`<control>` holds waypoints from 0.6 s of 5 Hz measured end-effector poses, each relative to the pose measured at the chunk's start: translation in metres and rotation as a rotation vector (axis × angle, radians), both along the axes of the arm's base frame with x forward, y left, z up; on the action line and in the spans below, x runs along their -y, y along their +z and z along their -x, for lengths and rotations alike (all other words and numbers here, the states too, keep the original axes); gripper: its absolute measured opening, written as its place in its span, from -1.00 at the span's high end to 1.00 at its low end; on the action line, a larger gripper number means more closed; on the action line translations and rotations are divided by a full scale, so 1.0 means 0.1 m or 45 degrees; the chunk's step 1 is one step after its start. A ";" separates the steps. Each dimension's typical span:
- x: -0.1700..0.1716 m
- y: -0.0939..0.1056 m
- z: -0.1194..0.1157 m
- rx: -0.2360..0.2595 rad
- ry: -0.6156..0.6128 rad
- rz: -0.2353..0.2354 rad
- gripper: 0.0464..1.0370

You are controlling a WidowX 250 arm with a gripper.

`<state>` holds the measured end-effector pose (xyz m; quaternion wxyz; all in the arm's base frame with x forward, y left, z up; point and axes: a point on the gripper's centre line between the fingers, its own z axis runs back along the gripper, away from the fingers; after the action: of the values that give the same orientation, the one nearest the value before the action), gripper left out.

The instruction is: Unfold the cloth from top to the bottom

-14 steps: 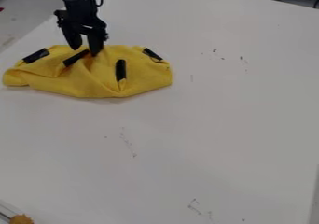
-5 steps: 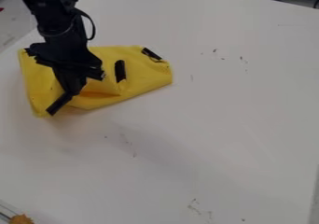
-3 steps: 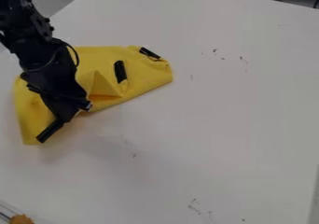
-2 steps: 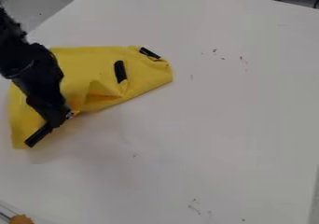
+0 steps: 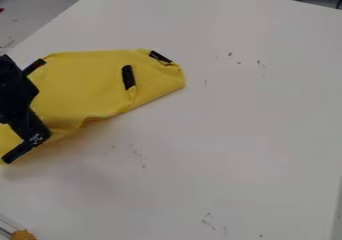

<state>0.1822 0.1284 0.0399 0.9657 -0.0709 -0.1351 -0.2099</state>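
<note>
Left on the bench [image 5: 234, 134], pinches the cloth [image 5: 87, 86] by a taped edge in the end effector [image 5: 35, 137], likely to draw the fold downward. Needs more spreading, probably.

So it's one fixed cam, up above the smooth white tabletop [image 5: 234, 119], looking down at a pretty steep slant toward the far edge. That edge cuts across the top right, and the left edge runs diagonally through the upper left. It's close enough that the tabletop takes up most of the view.
</note>
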 end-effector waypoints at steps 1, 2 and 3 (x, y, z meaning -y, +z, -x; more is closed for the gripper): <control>0.04 -0.03 0.04 -0.002 0.052 -0.084 0.63; 0.12 0.13 0.00 -0.096 0.151 -0.190 0.12; 0.25 0.43 -0.03 -0.186 0.275 -0.397 -0.49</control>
<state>0.1848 0.1033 0.0826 0.9892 0.0793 -0.0373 -0.1178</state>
